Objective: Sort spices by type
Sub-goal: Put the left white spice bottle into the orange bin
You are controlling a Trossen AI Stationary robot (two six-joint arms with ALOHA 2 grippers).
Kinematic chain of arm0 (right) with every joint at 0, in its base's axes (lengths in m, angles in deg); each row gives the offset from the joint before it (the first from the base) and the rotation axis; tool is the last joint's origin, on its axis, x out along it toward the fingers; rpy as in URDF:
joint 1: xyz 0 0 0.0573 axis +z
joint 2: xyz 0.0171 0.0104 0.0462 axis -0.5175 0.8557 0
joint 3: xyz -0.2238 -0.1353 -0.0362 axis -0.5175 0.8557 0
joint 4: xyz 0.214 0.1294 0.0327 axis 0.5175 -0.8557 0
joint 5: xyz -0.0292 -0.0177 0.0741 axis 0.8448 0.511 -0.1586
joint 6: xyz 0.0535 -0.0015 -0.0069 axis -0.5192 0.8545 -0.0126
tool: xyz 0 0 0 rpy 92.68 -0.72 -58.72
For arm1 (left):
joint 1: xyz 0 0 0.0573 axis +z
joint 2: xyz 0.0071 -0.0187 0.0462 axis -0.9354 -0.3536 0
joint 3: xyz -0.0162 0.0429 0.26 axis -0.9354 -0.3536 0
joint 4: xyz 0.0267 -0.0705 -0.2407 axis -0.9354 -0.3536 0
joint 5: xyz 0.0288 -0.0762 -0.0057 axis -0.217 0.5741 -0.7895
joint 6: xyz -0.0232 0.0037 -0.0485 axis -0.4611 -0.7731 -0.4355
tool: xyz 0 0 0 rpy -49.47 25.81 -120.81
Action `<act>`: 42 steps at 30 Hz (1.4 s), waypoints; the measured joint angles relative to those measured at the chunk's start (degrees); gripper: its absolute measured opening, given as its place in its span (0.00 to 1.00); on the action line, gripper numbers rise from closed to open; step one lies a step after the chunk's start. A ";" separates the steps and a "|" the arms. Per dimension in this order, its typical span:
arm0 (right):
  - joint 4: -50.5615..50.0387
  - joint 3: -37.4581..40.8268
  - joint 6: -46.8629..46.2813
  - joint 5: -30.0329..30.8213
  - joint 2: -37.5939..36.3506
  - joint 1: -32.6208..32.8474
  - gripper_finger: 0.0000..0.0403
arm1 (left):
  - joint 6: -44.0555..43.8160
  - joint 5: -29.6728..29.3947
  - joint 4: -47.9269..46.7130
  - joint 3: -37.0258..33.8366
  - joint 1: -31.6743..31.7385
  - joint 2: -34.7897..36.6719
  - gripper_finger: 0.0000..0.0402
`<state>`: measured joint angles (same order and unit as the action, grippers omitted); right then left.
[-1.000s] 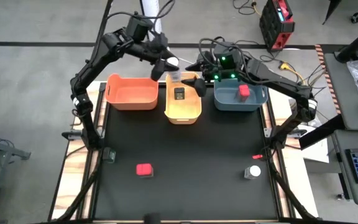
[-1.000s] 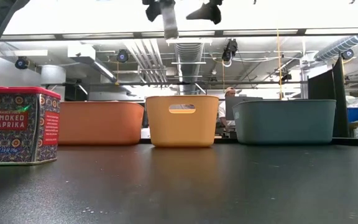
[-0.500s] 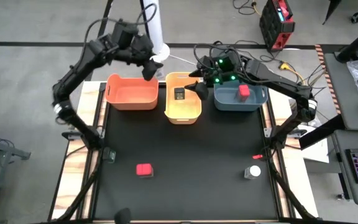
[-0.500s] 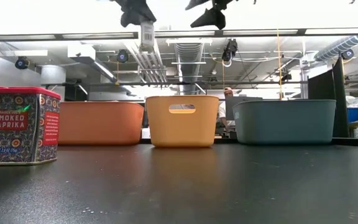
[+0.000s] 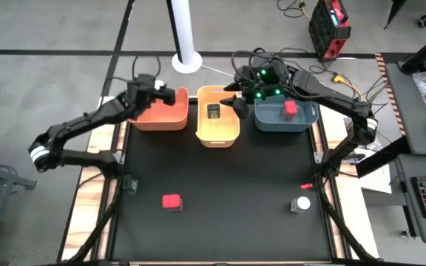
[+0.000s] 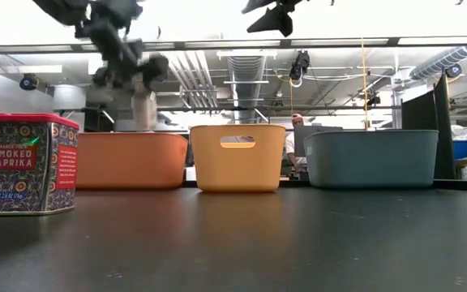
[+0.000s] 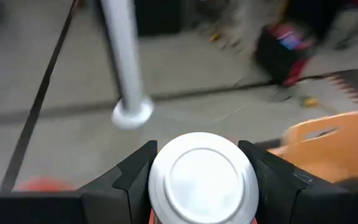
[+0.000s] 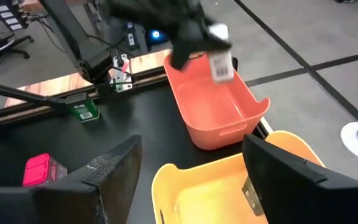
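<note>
White-capped jar (image 7: 202, 176) clamped in the left gripper (image 5: 161, 96), over the orange bin (image 5: 156, 112) at the worktop's far edge. Step in hand: the drop. Next: lower into the bin, then release. Right gripper (image 5: 237, 104) unclenched, empty, above the yellow bin (image 5: 218, 131).

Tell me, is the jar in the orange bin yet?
Not yet. The left gripper holds the white-capped jar in the air above the orange bin; no spice shows inside it.
</note>
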<state>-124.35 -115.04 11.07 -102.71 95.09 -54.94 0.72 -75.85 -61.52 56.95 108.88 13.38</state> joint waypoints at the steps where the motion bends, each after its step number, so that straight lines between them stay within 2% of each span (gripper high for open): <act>1: 0.19 -0.01 -0.09 0.01 0.00 0.00 0.66 | -2.12 -0.10 -0.75 -1.01 0.64 -0.84 0.46; 6: 0.34 -0.01 -0.74 0.01 0.00 0.00 0.64 | -9.09 0.60 -3.74 -3.07 2.98 -5.08 0.46; 8: 0.36 -0.01 -0.75 0.01 0.00 0.00 0.63 | -8.61 0.51 -4.82 -3.74 3.56 -7.42 0.46; 12: 0.36 0.00 -1.72 -0.01 0.00 0.00 0.62 | -5.43 0.47 -0.54 -3.23 5.06 -10.42 0.46; 16: 0.05 0.02 -2.45 0.01 0.00 0.15 0.62 | -4.52 0.80 -2.15 -3.80 7.18 -12.29 0.46; 25: -0.09 0.24 -3.32 0.00 0.00 0.17 0.65 | -4.47 5.39 8.05 -11.08 9.79 -8.69 0.46; 35: 0.12 0.43 -3.32 -0.01 1.53 0.22 0.62 | -6.02 4.62 6.34 -14.98 9.94 -5.80 0.46; 42: 0.10 0.47 -3.89 -0.16 2.49 0.28 0.61 | -7.57 4.10 3.95 -15.14 10.02 -5.56 0.46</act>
<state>-124.25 -114.57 7.18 -102.87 97.58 -54.65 -6.85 -71.75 -57.57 41.80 118.89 7.82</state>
